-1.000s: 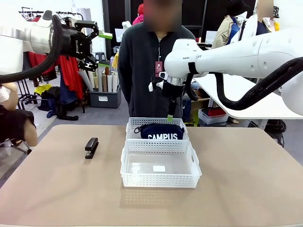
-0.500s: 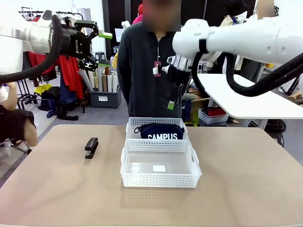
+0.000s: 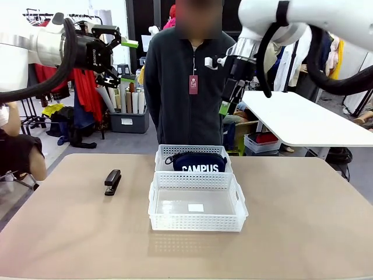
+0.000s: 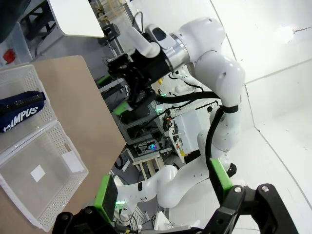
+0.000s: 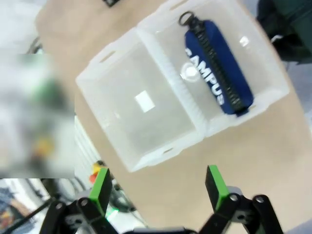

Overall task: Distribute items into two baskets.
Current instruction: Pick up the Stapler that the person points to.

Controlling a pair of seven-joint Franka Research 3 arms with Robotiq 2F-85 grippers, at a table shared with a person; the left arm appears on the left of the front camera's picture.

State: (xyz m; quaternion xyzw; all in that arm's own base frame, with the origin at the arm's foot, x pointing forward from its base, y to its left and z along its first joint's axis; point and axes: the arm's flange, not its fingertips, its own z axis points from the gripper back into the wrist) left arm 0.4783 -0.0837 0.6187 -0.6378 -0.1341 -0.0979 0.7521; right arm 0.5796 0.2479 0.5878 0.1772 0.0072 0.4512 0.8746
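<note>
A: Pouch (image 3: 198,164) location?
B: Lies in the far basket (image 3: 192,148), zip side up, with white "CAMPUS" print toward the robot's side and the zip pull (image 3: 169,158) at the left end.
A: And stapler (image 3: 112,182)?
B: Sits flat on the table (image 3: 303,227), left of both baskets, well apart from them and from either gripper.
A: Near basket (image 3: 197,224)?
B: Stands just in front of the far one, with long rims touching. Carries a small white rectangle (image 3: 196,207) on its floor.
A: Left gripper (image 3: 125,60)?
B: Hangs high at the left, well above table level, turned sideways. Released, with jaws wide and green pads (image 3: 130,43) well apart.
A: Right gripper (image 3: 228,100)?
B: Hangs high too, beside the chest of the person (image 3: 186,87), beyond the far basket, with fingers (image 3: 225,108) pointing down. Released as well. Shows green pads wide apart in the right wrist view, with both baskets and the pouch far below.
</note>
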